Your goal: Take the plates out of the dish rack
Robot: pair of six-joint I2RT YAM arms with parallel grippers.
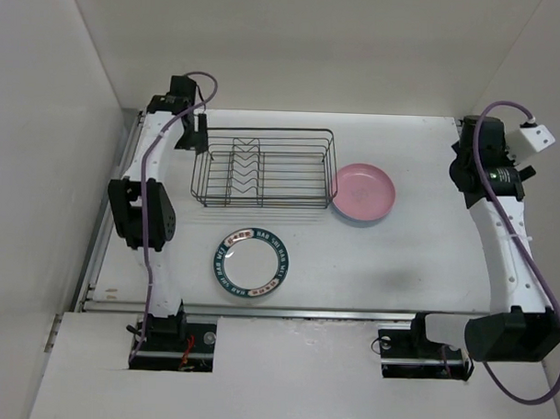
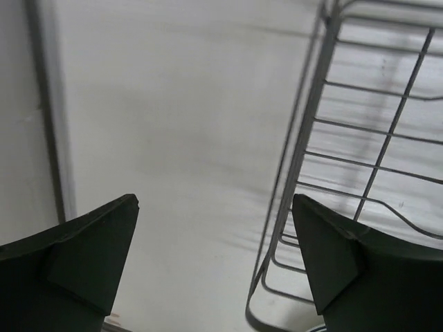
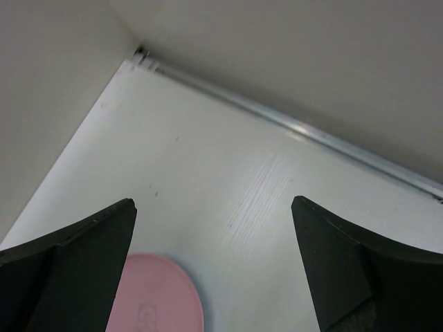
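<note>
White table (image 1: 398,260) fills the top view. Dish rack (image 1: 249,169), dark wire, sits toward the far-left part of the table, long side running left to right, upright divider prongs showing inside. Left arm (image 1: 147,196) reaches up along the left edge; right arm (image 1: 504,245) reaches up along the right edge to the far right corner. Two plates lie flat on the table, outside the rack. Pink plate (image 1: 363,192) is just beside the rack's right end; can't tell if it touches. Teal-rimmed white plate (image 1: 252,262), lettered rim, is near the rack's front side, apart from it, toward the arm bases. Left gripper (image 2: 214,204) hangs at the rack's left end, jaws spread wide, nothing between them, rack's end wires at the right of its wrist view. Right gripper (image 3: 213,204) is well apart from the rack, above the far right of the table, jaws wide, nothing held; pink plate's edge shows at the bottom of its wrist view.
</note>
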